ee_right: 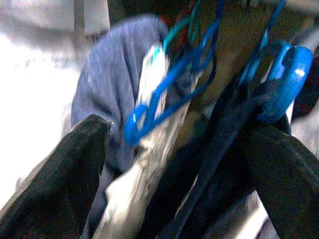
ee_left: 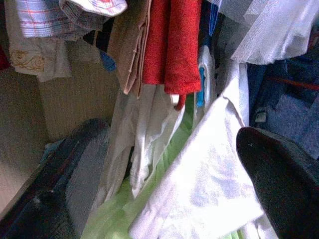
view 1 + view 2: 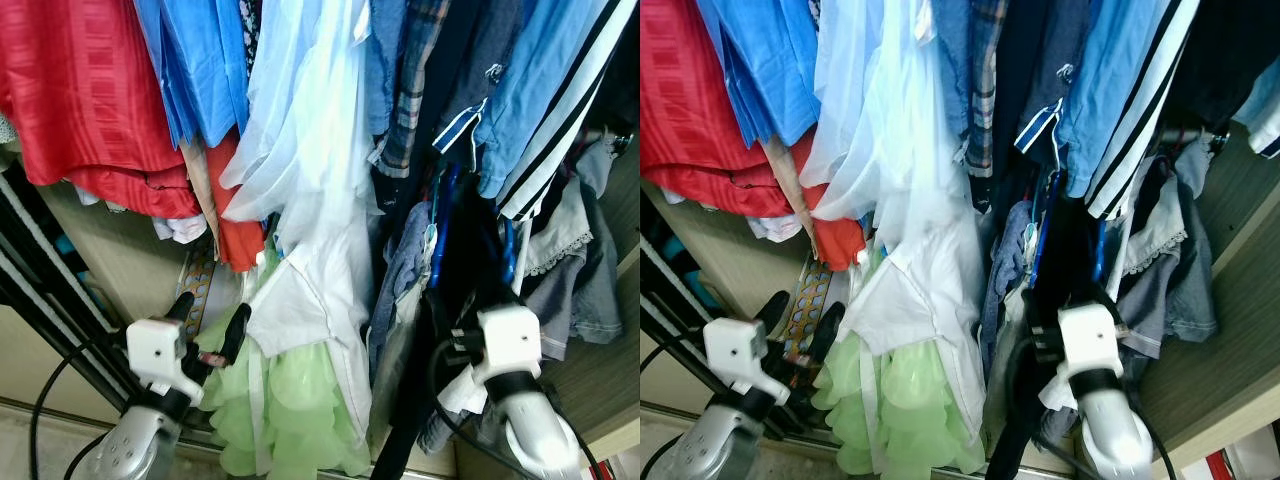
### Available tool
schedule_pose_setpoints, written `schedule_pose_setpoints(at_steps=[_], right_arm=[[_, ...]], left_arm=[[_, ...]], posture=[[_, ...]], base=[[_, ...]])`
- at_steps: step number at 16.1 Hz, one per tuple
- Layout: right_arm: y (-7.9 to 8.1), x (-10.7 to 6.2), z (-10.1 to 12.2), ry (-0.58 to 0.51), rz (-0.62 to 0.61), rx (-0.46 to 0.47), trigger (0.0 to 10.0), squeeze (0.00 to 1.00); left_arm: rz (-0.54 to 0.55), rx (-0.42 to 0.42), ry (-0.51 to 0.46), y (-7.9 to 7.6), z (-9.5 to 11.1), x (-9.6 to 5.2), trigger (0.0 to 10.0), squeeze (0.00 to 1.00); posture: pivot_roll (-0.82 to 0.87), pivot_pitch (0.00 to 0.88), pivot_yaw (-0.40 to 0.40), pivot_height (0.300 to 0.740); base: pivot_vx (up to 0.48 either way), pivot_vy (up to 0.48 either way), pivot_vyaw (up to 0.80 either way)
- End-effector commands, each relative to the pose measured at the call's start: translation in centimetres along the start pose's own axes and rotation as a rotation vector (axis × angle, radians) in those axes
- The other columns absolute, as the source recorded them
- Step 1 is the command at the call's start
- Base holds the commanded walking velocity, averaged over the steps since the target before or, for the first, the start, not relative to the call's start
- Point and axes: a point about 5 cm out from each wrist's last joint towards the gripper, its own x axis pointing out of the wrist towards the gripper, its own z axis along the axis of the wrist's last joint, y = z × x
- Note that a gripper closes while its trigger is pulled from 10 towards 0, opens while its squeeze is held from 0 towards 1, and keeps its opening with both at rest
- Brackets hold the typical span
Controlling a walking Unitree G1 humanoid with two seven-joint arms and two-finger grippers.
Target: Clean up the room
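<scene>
Spread open, the right gripper (image 1: 174, 164) is pushed among dark hanging garments (image 3: 455, 300) on blue plastic hangers (image 1: 164, 94), apparently to seize one; at nine o'clock, the left gripper (image 3: 212, 325) is held open beside the pale green ruffled dress (image 3: 290, 410).

Left silver arm raised at lower left, white wrist housing tilted; left gripper (image 3: 210, 322) with its two long black fingers (image 2: 75, 184) spread apart. Right silver arm raised at lower right, wrist upright; right gripper (image 1: 184, 164) likewise parted, fingers pointing forward and upward.
</scene>
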Motion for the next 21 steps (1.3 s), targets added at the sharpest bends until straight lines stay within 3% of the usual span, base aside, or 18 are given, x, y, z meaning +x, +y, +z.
schedule_pose_setpoints(at_steps=[1, 3, 5, 10, 11, 13, 16, 18, 21], right_arm=[[0.2, -1.1, -2.5, 0.114, 0.031, 0.006, 10.0, 0.0], [0.2, -2.1, -3.5, 0.169, 0.026, 0.047, 10.0, 0.0], [0.3, -2.6, -3.5, 0.168, 0.051, 0.02, 10.0, 0.0], [-0.4, -2.0, -3.9, 0.18, 0.037, 0.028, 10.0, 0.0], [-0.9, -2.0, -4.0, 0.206, -0.004, 0.094, 10.0, 0.0], [-1.3, -1.5, -3.1, 0.187, -0.039, 0.143, 10.0, 0.0], [-0.6, -2.9, -2.3, 0.168, -0.022, 0.091, 10.0, 0.0], [-0.3, -2.9, -1.8, 0.154, -0.025, 0.095, 10.0, 0.0], [0.8, -0.7, 0.8, 0.052, 0.038, 0.091, 10.0, 0.0]], left_arm=[[0.036, -0.003, 0.096, 0.6, -2.0, -0.7, 10.0, 0.0], [0.056, 0.007, 0.122, 0.9, -2.6, -1.3, 10.0, 0.0], [0.079, -0.008, 0.116, 0.9, -2.3, -1.2, 10.0, 0.0], [0.08, 0.014, 0.109, 1.7, -2.2, -0.8, 10.0, 0.0], [0.087, 0.022, 0.111, 2.0, -2.1, -1.0, 10.0, 0.0], [0.093, 0.021, 0.08, 2.0, -1.2, -1.0, 10.0, 0.0], [0.058, 0.037, 0.069, 1.4, -0.2, -1.6, 10.0, 0.0], [0.049, 0.056, 0.084, 1.7, 0.0, -1.6, 10.0, 0.0], [0.039, 0.017, 0.05, 0.7, 1.1, -0.5, 10.0, 0.0]], posture=[[0.03, 0.0, 0.029, 0.74], [0.03, 0.001, 0.033, 0.74], [0.03, 0.0, 0.038, 0.74], [0.03, 0.003, 0.039, 0.74], [0.04, 0.008, 0.038, 0.74], [0.04, 0.02, 0.036, 0.74], [0.04, 0.038, 0.025, 0.74], [0.03, 0.049, 0.035, 0.74], [0.04, 0.085, 0.037, 0.74]], base=[[0.0, 0.0, 0.0], [0.0, 0.0, 0.0], [0.0, 0.0, 0.0], [0.0, 0.0, 0.0], [0.0, 0.0, 0.0], [0.0, 0.0, 0.0], [0.0, 0.0, 0.0], [0.0, 0.0, 0.0], [0.0, 0.0, 0.0]])
